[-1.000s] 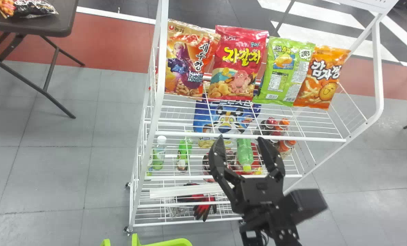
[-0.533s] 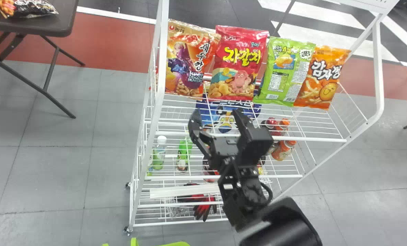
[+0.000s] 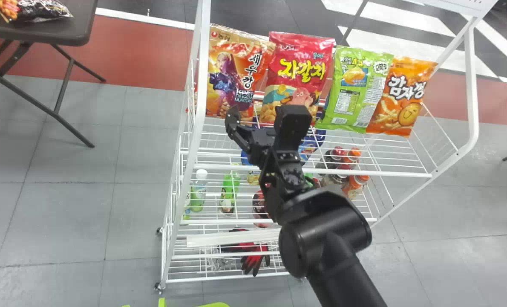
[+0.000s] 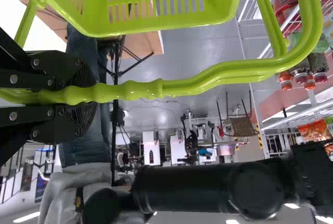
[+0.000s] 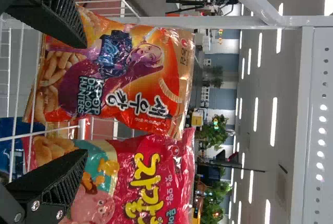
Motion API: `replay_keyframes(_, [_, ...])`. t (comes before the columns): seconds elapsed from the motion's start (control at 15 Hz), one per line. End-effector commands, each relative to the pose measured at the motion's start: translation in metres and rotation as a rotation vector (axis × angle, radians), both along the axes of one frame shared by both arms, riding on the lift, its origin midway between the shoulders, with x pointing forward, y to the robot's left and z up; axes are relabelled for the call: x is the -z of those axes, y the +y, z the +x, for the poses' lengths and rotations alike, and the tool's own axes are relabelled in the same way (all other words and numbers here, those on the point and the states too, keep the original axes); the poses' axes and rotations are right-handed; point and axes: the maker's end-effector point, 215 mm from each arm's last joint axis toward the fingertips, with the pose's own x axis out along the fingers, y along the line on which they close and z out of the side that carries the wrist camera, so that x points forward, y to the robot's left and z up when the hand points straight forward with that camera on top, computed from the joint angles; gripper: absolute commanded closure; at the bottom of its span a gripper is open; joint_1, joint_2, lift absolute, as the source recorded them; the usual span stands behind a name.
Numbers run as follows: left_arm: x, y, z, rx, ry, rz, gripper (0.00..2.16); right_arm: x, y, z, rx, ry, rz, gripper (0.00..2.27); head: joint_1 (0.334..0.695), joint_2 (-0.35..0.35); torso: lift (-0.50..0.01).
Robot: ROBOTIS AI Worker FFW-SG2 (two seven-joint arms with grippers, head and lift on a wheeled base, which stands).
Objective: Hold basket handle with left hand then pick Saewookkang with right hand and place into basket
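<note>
In the head view my right gripper is over the top shelf's front part, near the lower ends of the Saewookkang bag and the red bag beside it. The right wrist view shows that gripper open, its fingers apart in front of the Saewookkang bag, nothing between them. One finger overlaps the red bag in that picture. The green basket shows at the head view's bottom edge. In the left wrist view my left gripper is shut on the handle of the basket.
The white rack holds a red bag, a green bag and an orange bag on top, with bottles lower down. Its left post stands close beside the Saewookkang. A dark table is at far left.
My right gripper has moved forward and to the left, from the rack's front to the bags. The basket has shifted slightly down and left in the head view.
</note>
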Motion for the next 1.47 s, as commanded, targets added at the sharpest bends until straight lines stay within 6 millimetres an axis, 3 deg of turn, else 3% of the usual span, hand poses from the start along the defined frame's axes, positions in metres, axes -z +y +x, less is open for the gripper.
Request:
replay_keyframes(0.0, [0.001,0.001,0.002,0.000,-0.003,0.004,1.82,-0.001,0.007,0.018,-0.009,0.004,0.022,0.09,0.695,-0.350,-0.019])
replay_keyframes(0.33, [0.005,0.005,0.005,-0.009,0.000,0.011,1.82,-0.003,0.034,0.058,-0.042,0.018,0.032,0.09,0.695,-0.291,-0.019])
replay_keyframes(0.93, [0.008,0.008,0.009,-0.021,0.000,0.011,1.82,0.005,0.012,0.102,0.007,0.045,0.018,0.09,0.695,-0.260,-0.019])
replay_keyframes(1.2, [0.009,0.008,0.010,-0.023,0.002,0.006,1.82,0.002,0.023,0.110,-0.033,0.051,0.061,0.11,0.695,-0.262,-0.019])
replay_keyframes(1.4, [0.011,0.008,0.012,-0.030,-0.002,0.002,1.82,0.015,0.032,0.117,-0.051,0.099,0.065,0.12,0.695,-0.250,-0.019])
